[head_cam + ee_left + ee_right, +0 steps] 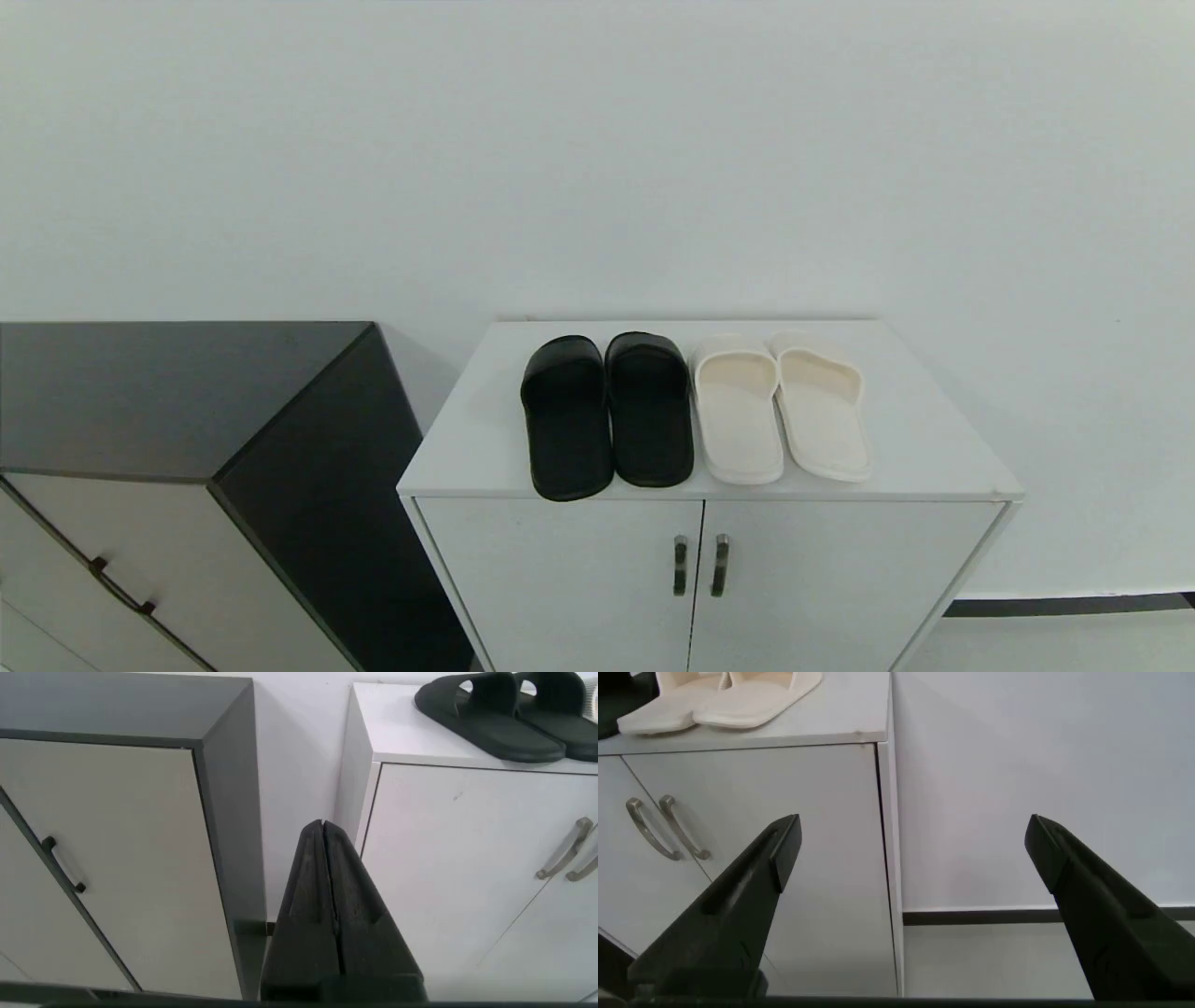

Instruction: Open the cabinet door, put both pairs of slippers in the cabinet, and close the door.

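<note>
Soft, even, bright light fills the head view. The wall dims slightly toward the upper corners. A faint shadow lies on it just left of the white cabinet, at lower centre-left, and another at lower right. The dark cabinet carries a dull sheen across its top.

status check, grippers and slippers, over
Left gripper shut, empty; right gripper open, empty. Black slippers and white slippers on the cabinet top, doors shut. Nothing blocking the doors.
</note>
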